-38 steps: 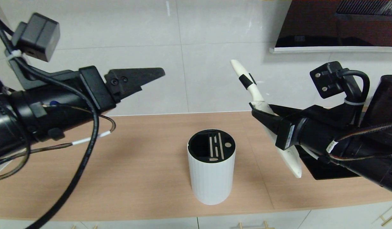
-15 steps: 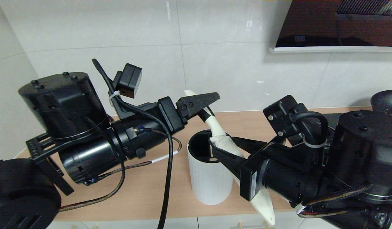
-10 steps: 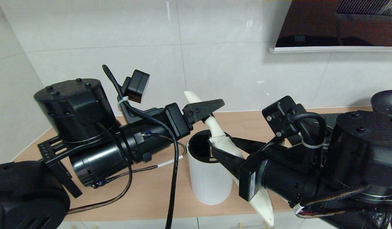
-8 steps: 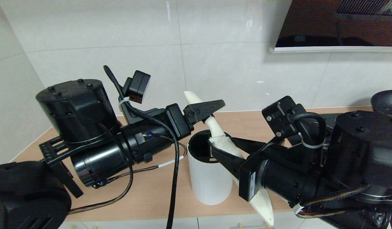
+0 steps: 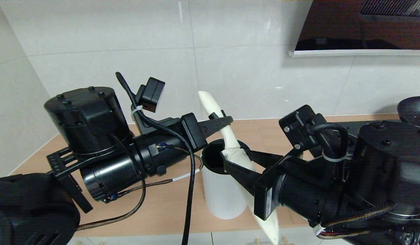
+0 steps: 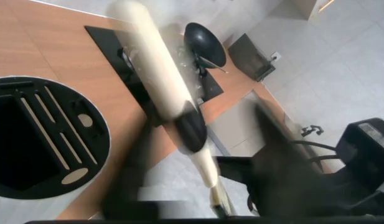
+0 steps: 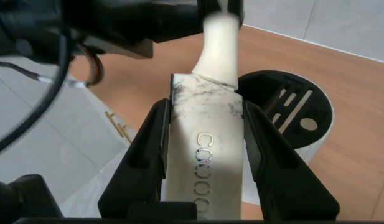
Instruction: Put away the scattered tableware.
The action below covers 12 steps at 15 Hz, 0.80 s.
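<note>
A white knife (image 5: 215, 110) with a black band on its handle slants over the white cylindrical knife holder (image 5: 223, 200). My right gripper (image 5: 237, 158) is shut on the blade (image 7: 207, 134), just in front of the holder's black slotted top (image 7: 291, 106). My left gripper (image 5: 221, 122) is open at the banded part of the handle (image 6: 188, 127), one finger on each side with small gaps. The blade tip (image 5: 271, 234) points down past the counter's front edge.
The holder stands on a wooden counter (image 5: 155, 204) against a tiled wall. A black cooktop (image 6: 111, 46) with a dark pan (image 6: 204, 42) lies off to the right, and a range hood (image 5: 359, 27) hangs above it.
The right gripper carried the knife from the right to above the holder. The left gripper came in to the handle. In the last half second the knife tilted more upright and the left fingers narrowed.
</note>
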Tool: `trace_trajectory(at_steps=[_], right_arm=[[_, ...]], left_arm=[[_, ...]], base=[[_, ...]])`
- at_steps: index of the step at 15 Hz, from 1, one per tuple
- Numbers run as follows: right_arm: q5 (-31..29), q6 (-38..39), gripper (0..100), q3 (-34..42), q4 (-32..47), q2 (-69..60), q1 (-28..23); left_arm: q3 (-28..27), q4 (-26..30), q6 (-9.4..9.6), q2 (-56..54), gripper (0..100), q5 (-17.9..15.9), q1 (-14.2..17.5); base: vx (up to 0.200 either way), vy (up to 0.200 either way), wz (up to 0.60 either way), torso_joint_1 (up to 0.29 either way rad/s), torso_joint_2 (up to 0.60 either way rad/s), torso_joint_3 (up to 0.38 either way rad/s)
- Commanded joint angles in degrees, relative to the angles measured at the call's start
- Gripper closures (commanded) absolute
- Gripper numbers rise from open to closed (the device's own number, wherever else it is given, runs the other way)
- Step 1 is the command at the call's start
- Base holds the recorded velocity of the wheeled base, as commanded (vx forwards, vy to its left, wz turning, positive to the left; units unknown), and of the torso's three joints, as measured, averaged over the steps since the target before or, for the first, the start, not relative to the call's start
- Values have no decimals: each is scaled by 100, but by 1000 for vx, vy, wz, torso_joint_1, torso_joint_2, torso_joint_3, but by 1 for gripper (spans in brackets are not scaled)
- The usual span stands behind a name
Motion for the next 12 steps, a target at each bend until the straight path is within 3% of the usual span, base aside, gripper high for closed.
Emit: trace_trajectory(at_steps=[1, 12], right_arm=[[1, 5, 100, 2, -14, 0, 15], [-175, 5, 100, -33, -14, -9, 6]], left_arm=[[2, 13, -3, 38, 100, 3, 2], [-7, 13, -3, -15, 100, 3, 2]], base=[[0, 0, 0, 0, 0, 0], [0, 0, 0, 0, 0, 0]])
